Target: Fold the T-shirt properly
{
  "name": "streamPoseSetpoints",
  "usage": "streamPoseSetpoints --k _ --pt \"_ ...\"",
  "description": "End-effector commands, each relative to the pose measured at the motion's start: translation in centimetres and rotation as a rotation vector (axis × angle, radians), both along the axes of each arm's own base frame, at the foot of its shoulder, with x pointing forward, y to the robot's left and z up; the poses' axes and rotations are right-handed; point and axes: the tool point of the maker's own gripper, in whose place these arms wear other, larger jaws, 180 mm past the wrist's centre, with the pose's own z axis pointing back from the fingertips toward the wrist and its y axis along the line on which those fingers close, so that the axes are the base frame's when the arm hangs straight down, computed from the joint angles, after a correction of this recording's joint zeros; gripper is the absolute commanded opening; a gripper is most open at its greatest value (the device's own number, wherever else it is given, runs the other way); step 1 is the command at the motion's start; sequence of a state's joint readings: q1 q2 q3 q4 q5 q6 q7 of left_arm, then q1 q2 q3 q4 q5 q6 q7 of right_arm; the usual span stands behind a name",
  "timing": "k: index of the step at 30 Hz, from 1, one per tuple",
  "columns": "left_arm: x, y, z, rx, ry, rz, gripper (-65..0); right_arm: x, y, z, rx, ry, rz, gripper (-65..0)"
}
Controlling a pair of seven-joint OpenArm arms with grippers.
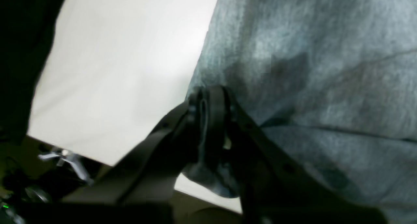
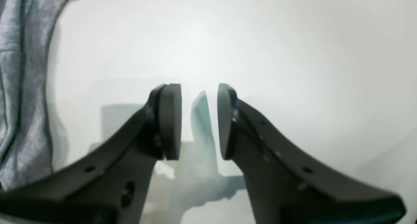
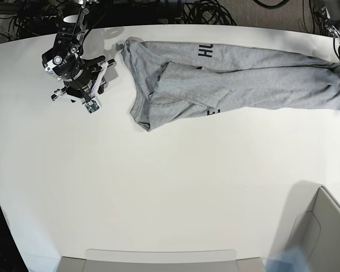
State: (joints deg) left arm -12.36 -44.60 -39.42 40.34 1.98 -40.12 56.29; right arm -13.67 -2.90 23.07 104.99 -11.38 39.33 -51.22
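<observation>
1. The left gripper (image 1: 211,119) has its fingers (image 1: 215,113) pinched together on an edge of the T-shirt (image 1: 309,87), with a tuft of grey cloth bunched below the pads. That pinch, at the far right end of the shirt in the base view, probably serves to pull the cloth out long before any fold.
2. The right gripper (image 2: 198,119) has its fingers (image 2: 169,119) apart with nothing between them, hanging over bare bench just beside the shirt's other end. It looks ready to take a hold there.
3. The T-shirt (image 3: 232,79) lies stretched lengthwise along the far side of the bench (image 3: 158,187), rumpled and partly doubled over itself, with black letters (image 3: 206,51) showing at two spots. It is not yet folded.
4. The bench is white and smooth. Dark cables (image 3: 204,11) crowd the floor behind it, and a pale box (image 3: 317,238) sits at the near right corner.
</observation>
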Motion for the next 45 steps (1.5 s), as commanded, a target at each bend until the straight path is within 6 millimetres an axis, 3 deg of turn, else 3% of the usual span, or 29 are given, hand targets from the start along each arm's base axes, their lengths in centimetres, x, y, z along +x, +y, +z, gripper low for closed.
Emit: streamPoseSetpoints --k 1,6,13,18,22,23,26,28,36,42,45 --pt "0.0 2.1 2.1 0.082 0.019 -0.011 -57.1 0.7 0.4 0.9 0.01 -0.039 0.018 -45.9" --pt "0.3 2.5 2.4 0.13 0.065 -0.029 -56.1 0.7 0.6 0.9 0.016 -0.039 0.016 -45.9" --pt "3.0 2.5 4.6 0.222 -0.005 -0.069 -56.4 0.7 0.6 0.9 0.016 -0.039 0.016 -45.9" --pt "1.1 3.7 5.4 0.182 -0.069 0.071 -55.9 0.5 0.6 0.8 0.017 -0.033 0.016 -45.9" --pt "1.1 2.9 5.6 0.056 -0.199 0.173 -46.2 0.4 0.4 0.8 0.012 -0.032 0.017 -45.9" --pt "1.1 3.4 6.8 0.03 -0.249 0.198 -42.1 0.4 0.4 0.8 0.012 -0.032 0.017 -45.9" --pt "-0.1 2.7 6.9 -0.078 -0.321 0.23 -32.1 0.5 0.5 0.8 0.014 -0.033 0.016 -45.9" --pt "-0.3 2.6 7.3 -0.097 -0.328 0.21 -28.7 0.6 0.5 0.8 0.014 -0.035 0.016 -45.9" --pt "1.2 1.5 6.3 -0.039 -0.159 0.062 -29.5 0.6 0.5 0.9 0.011 -0.034 0.015 -45.9" --pt "1.9 1.9 7.3 -0.071 -0.299 0.124 -28.4 0.5 0.5 0.8 0.012 -0.031 0.017 -45.9" --pt "2.9 1.2 8.0 -0.144 -0.406 0.145 -27.3 0.4 0.5 0.7 0.013 -0.029 0.017 -45.9"
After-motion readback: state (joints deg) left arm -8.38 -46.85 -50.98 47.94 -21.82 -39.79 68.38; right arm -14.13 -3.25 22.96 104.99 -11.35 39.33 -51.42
